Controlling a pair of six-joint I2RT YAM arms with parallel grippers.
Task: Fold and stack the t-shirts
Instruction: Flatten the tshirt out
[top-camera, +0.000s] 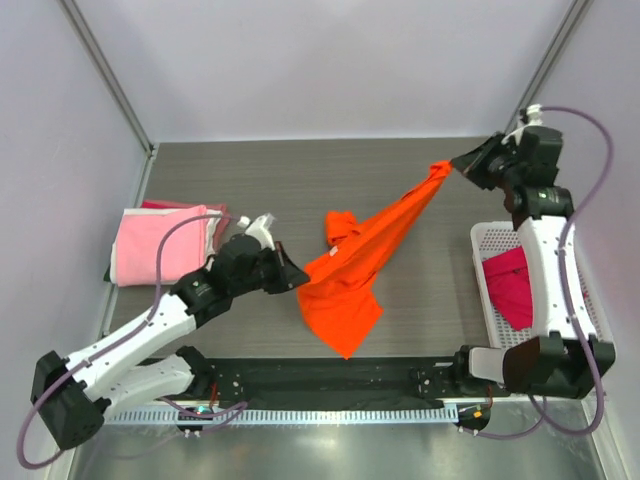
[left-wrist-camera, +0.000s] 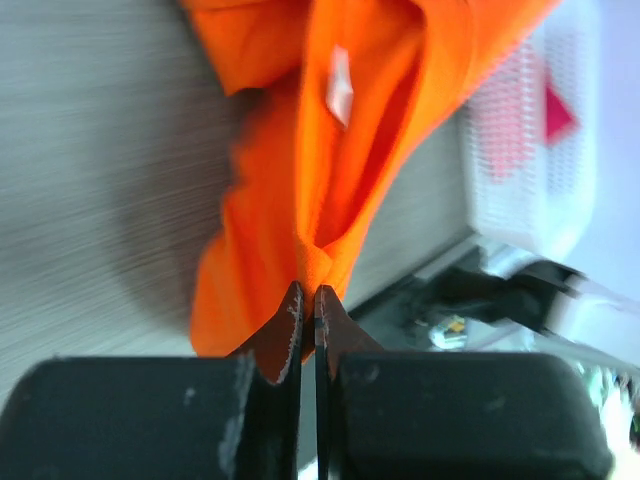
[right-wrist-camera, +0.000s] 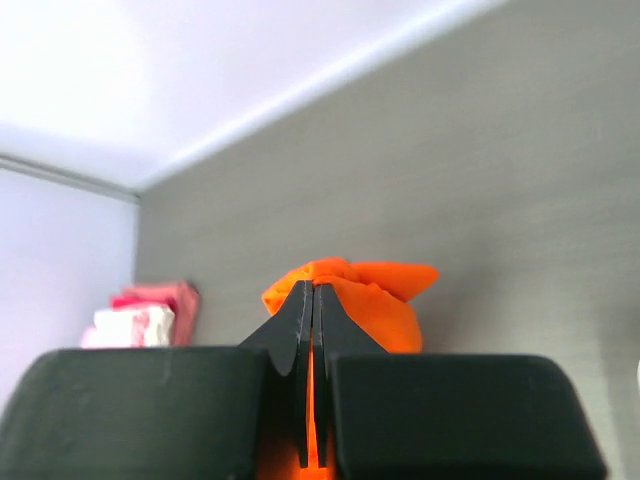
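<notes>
A: Jaws first. We have the left gripper (top-camera: 297, 278) closed to a sliver, pinching the orange t-shirt (top-camera: 350, 275) at the shirt's 9 o'clock edge. The left wrist view shows the cloth caught right at the tips.

B: Agreed. The right gripper (top-camera: 455, 165) is also pressed together, with a bunched corner of the same shirt in it, at 2 o'clock on the table (top-camera: 300, 170). We mark both as gripping.

A: The shirt is stretched between them, and its lower part sags toward 6 o'clock. We can't tell whether it touches the tabletop.

B: View differences: the left wrist camera gives us a white tag (left-wrist-camera: 340, 90) on the shirt, which the top view shows only small. The right wrist view shows only a knob of orange past the tips.

A: From the top view we get the folded light pink t-shirt (top-camera: 160, 243) at 9 o'clock by the left edge. It also shows the magenta t-shirt (top-camera: 512, 285) inside the white basket (top-camera: 483, 240) at 3 o'clock.

B: For room, we see open tabletop at 12 o'clock along the back wall, and a gap between the pink shirt and the orange one. The right arm stands just beside the basket.
</notes>
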